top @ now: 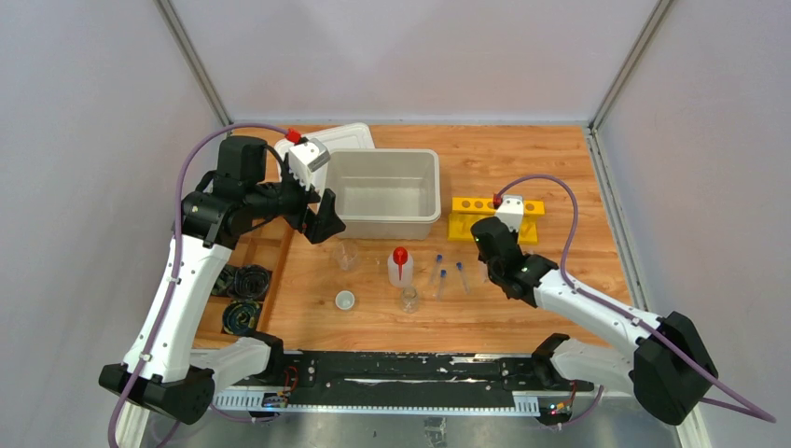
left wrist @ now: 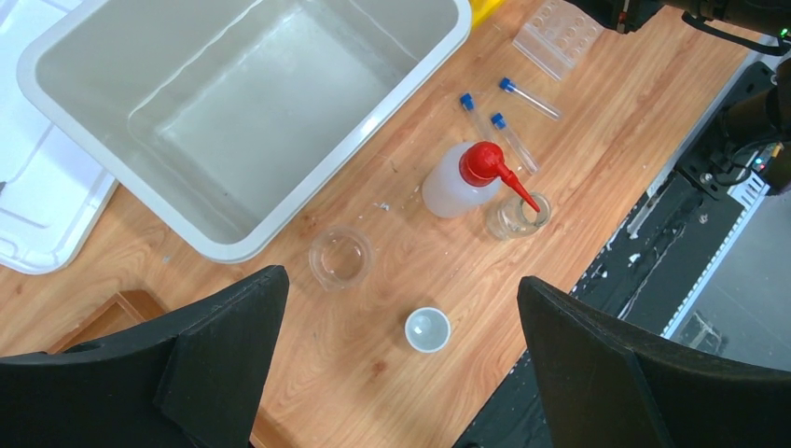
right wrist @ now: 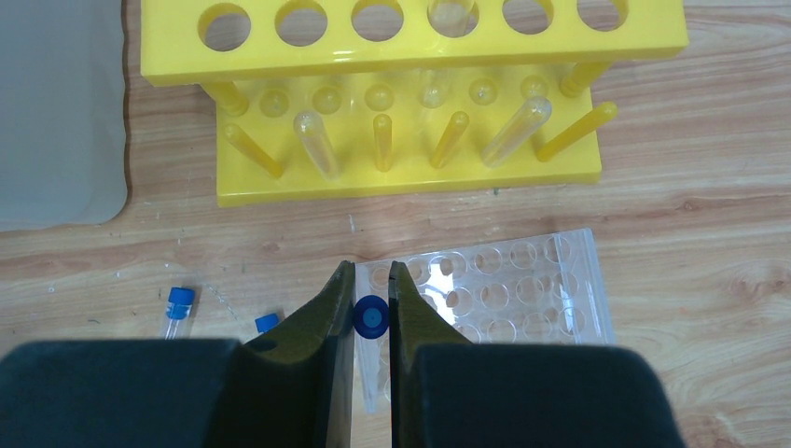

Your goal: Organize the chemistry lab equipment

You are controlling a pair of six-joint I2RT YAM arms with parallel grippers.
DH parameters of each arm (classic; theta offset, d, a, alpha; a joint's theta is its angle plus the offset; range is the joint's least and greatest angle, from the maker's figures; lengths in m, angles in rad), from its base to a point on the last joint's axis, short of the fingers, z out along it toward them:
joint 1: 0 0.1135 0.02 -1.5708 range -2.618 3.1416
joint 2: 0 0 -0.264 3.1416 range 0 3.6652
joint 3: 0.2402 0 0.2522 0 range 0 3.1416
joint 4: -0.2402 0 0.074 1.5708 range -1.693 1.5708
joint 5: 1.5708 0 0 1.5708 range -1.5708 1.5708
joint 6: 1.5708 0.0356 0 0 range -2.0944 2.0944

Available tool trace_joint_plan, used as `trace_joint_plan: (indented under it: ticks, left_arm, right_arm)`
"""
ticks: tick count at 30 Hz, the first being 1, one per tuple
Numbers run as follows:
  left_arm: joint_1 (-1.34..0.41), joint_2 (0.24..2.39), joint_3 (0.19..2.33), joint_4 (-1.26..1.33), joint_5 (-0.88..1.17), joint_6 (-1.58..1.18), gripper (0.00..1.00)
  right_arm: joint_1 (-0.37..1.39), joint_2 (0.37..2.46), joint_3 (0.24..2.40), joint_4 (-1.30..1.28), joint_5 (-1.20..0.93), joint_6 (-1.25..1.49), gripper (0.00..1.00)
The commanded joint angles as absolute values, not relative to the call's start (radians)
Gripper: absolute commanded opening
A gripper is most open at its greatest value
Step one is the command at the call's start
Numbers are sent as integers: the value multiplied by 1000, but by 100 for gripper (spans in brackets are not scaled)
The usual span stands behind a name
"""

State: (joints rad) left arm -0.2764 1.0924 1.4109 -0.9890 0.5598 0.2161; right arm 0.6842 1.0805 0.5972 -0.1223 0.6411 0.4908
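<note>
Fingers on your right arm [right wrist: 370,280] are nearly closed and pinch one blue-capped test tube [right wrist: 371,318] just under its cap. The tube hangs upright at the near left corner of the clear plastic rack [right wrist: 522,289], and you cannot tell if it touches this rack. Beyond it stands the yellow rack [right wrist: 410,177], where a clear tube shows in one of the upper holes. Three more test tubes [left wrist: 511,140] lie flat on the counter [top: 532,299], between the squeeze bottle [left wrist: 448,191] and the clear plastic rack. Fingers on your left arm [left wrist: 401,285] are spread wide and hold nothing; they hover by the near left corner of the white bin [left wrist: 438,56]. Below them you see the glass beaker [left wrist: 340,257] near the bin wall, the tiny white cup [left wrist: 427,329] closer to the counter edge, and the small flask [left wrist: 518,217] just beside the squeeze bottle, under its red nozzle [left wrist: 508,182]. One white lid [left wrist: 37,205] lies beside the bin.
</note>
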Motion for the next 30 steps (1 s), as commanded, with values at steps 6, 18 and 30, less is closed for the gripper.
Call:
trace_joint_plan:
  ticks: [6,18,30]
  left_arm:
    - [-275,1085,1425,-973,552,218,100]
    - [-275,1088,1429,-974,548,219,100]
    - [-275,1087,1437,-974,541,228,100]
  right_arm:
    - [669,1094,554,-101,691,529,0]
    - [665,1046,542,-108,703,523,0]
    - [664,1149,539,-79,656,586,0]
